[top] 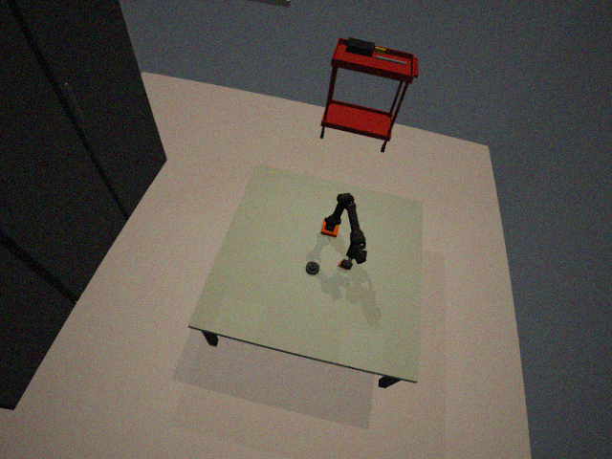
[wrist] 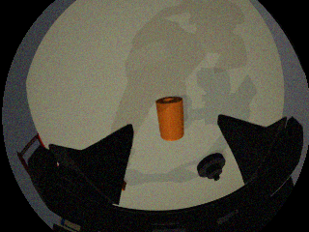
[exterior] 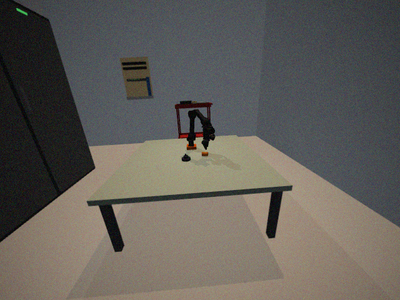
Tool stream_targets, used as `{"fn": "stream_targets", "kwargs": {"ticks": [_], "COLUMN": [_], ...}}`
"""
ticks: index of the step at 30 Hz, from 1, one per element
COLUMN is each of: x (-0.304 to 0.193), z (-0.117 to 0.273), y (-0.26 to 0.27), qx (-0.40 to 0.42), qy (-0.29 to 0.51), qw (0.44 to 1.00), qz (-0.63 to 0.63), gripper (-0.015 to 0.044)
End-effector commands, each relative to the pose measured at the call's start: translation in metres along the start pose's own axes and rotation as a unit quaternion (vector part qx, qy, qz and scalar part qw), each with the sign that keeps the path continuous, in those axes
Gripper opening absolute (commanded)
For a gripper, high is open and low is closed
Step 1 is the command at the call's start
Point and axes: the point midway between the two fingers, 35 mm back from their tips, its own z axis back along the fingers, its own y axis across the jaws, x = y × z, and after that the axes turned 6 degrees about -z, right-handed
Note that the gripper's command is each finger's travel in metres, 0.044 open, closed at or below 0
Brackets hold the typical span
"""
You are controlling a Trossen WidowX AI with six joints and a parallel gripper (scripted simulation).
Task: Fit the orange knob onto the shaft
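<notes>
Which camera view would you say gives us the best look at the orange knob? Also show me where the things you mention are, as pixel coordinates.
The wrist view: the orange knob (top: 341, 264) (exterior: 204, 154) (wrist: 172, 121) appears largest there, unobstructed, with its end opening visible. The exterior view shows it small, lying on its side; the top view shows only slivers beside the gripper (top: 345, 264) (exterior: 205, 148) (wrist: 175, 121).
</notes>
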Motion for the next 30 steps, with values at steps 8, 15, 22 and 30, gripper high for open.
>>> {"fn": "stream_targets", "kwargs": {"ticks": [8, 15, 22, 30], "x": [-0.006, -0.006, -0.006, -0.006], "z": [-0.026, -0.034, -0.045, -0.058], "y": [0.001, 0.001, 0.0, 0.001], "qx": [0.004, 0.004, 0.004, 0.004], "qy": [0.01, 0.01, 0.01, 0.01], "qw": [1.0, 1.0, 1.0, 1.0], "qz": [0.009, 0.009, 0.009, 0.009], "gripper": [0.044, 0.044, 0.044, 0.044]}}
